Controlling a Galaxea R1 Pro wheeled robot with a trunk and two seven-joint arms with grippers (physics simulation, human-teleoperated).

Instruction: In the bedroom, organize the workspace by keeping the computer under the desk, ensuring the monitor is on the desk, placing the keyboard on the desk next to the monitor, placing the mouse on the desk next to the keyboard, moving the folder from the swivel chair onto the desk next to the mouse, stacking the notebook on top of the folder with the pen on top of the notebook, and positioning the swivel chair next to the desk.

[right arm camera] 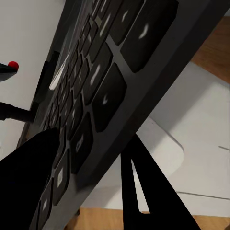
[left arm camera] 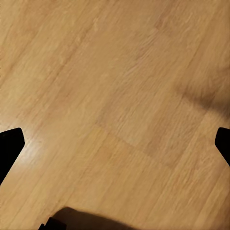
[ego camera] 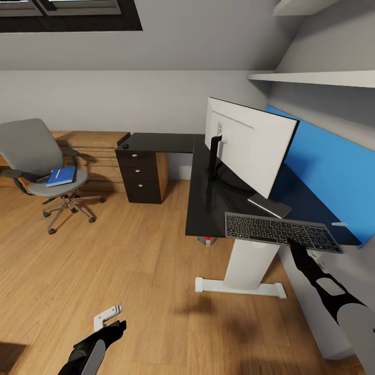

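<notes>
In the head view my right gripper [ego camera: 296, 244] is shut on the near edge of the dark keyboard [ego camera: 281, 232]. The keyboard sits at the front edge of the black desk [ego camera: 208, 198], partly overhanging it, in front of the white-backed monitor [ego camera: 250, 143]. Close up, one finger [right arm camera: 28, 182] lies over the keys [right arm camera: 96, 76] and the other finger [right arm camera: 153, 201] is under the keyboard. At the left stands the grey swivel chair [ego camera: 31, 151] with a blue folder [ego camera: 61, 176] on its seat. My left gripper [ego camera: 112, 320] hangs open, low over the wooden floor [left arm camera: 115, 96].
A dark drawer cabinet [ego camera: 140, 174] stands under the desk's left wing, with a wooden dresser [ego camera: 96, 148] behind the chair. The desk's white leg and foot [ego camera: 245, 271] are near my right arm. A blue wall panel [ego camera: 333, 172] and a shelf [ego camera: 317, 78] lie to the right.
</notes>
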